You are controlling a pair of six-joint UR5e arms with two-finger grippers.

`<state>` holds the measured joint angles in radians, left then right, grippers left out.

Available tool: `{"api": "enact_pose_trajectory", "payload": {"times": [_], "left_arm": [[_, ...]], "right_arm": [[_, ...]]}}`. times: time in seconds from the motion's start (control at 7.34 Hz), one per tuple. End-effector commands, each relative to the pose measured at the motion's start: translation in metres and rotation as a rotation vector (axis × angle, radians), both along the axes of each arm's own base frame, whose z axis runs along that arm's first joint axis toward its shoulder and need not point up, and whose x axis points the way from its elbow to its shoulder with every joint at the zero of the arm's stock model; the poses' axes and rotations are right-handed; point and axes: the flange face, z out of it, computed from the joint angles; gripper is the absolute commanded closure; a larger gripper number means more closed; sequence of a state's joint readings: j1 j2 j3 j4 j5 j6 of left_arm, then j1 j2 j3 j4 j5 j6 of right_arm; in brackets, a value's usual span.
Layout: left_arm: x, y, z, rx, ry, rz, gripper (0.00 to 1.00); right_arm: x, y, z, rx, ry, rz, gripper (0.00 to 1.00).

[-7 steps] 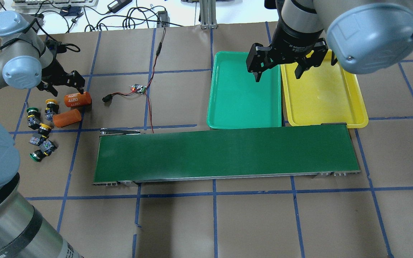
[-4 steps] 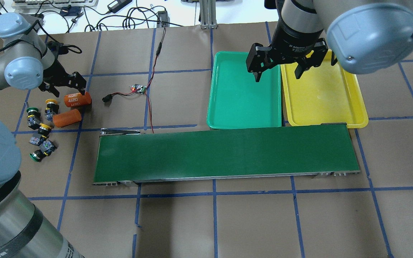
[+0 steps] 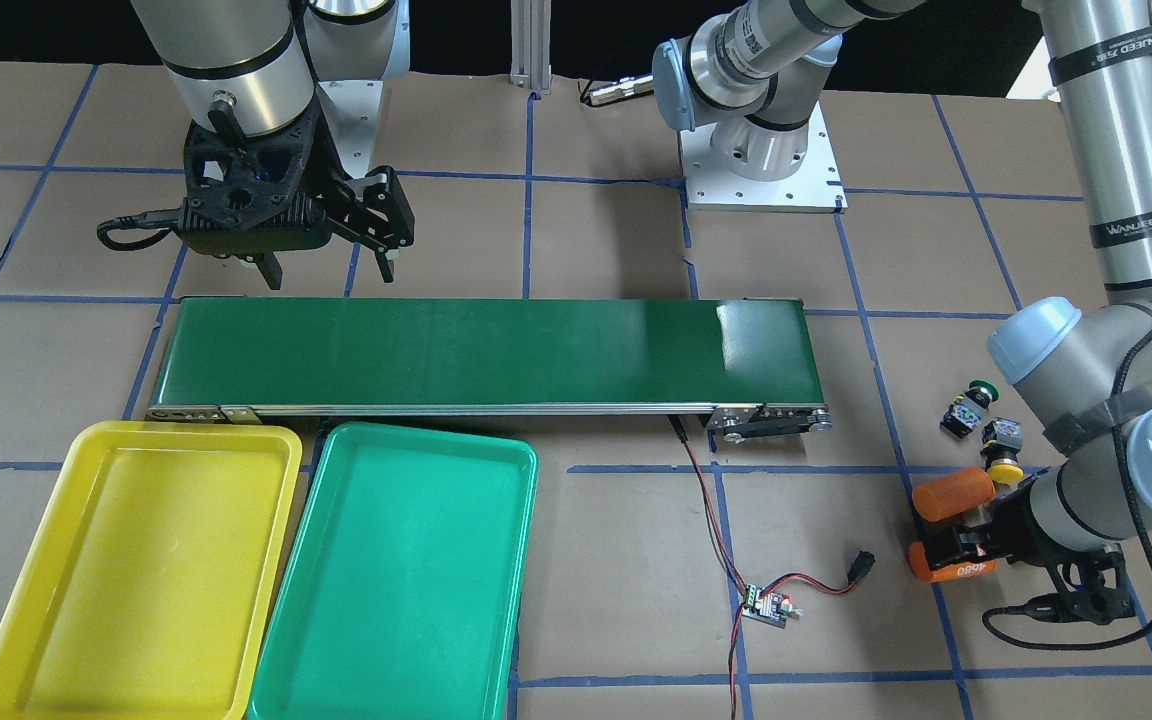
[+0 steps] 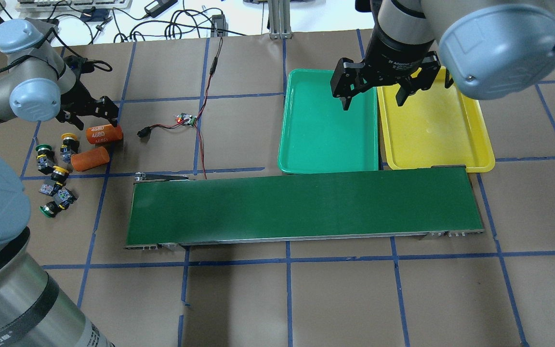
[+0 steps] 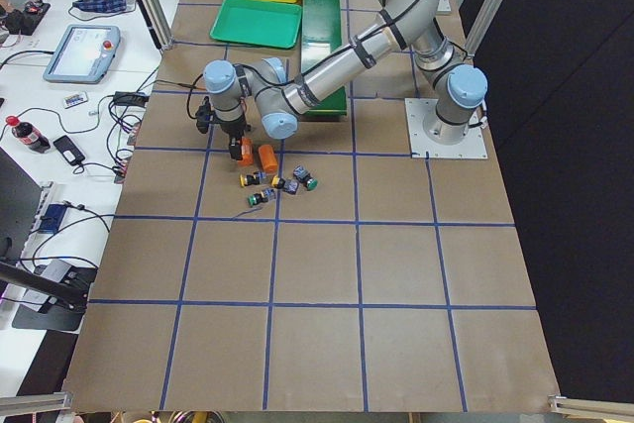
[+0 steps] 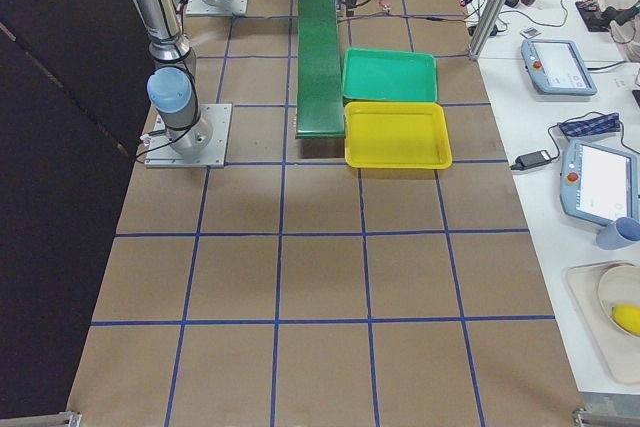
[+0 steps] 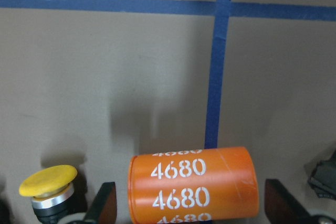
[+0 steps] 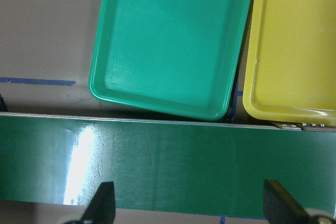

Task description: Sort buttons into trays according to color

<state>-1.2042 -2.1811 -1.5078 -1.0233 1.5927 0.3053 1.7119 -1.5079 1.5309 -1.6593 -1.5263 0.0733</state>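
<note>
Orange is what sits between the fingers of the left gripper (image 4: 88, 114), and that is the thing it is about to pick. This gripper is wide open and holds nothing. It hangs over the orange cylinder marked 4680 (image 7: 191, 190), with 1 finger on each side of it.

A yellow button (image 7: 48, 181) stands just outside 1 finger. The other yellow button (image 4: 59, 172), the near green button (image 4: 42, 149) and the far green button (image 4: 46, 208) lie further out on that same side.

The right gripper (image 4: 373, 102) is wide open too, with nothing in it, near the end of the conveyor belt (image 4: 306, 205). The green tray (image 4: 325, 135) and the yellow tray (image 4: 431, 130) lie just ahead of it. No button is in them.

I think the job is at its very first pick. Next, the left gripper should go down over the orange cylinder and close on it. It should not bump the cylinder, which could roll.
</note>
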Motion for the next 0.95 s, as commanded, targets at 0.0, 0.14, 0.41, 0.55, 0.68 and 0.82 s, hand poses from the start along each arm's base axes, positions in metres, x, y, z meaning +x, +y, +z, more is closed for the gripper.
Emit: {"api": "enact_pose_trajectory", "payload": {"times": [0.0, 0.14, 0.41, 0.55, 0.68, 0.82], "left_arm": [[0.000, 0.000, -0.004, 0.006, 0.003, 0.000, 0.00], [0.000, -0.001, -0.007, 0.009, 0.004, 0.000, 0.00], [-0.001, 0.002, -0.014, 0.021, 0.010, 0.000, 0.00], [-0.001, 0.002, -0.018, 0.027, 0.012, -0.003, 0.00], [-0.001, 0.002, -0.022, 0.034, 0.014, -0.005, 0.00], [-0.001, 0.002, -0.026, 0.041, 0.015, -0.018, 0.00]], "right_arm": [[0.000, 0.000, 0.001, -0.002, 0.000, 0.001, 0.00], [0.000, 0.000, 0.001, -0.002, 0.000, 0.000, 0.00], [0.001, 0.001, 0.001, -0.002, 0.000, 0.001, 0.00], [0.001, 0.001, 0.001, -0.002, 0.000, 0.001, 0.00], [0.001, 0.001, 0.001, -0.002, 0.000, 0.003, 0.00], [0.001, 0.001, 0.002, -0.003, -0.001, 0.003, 0.00]]}}
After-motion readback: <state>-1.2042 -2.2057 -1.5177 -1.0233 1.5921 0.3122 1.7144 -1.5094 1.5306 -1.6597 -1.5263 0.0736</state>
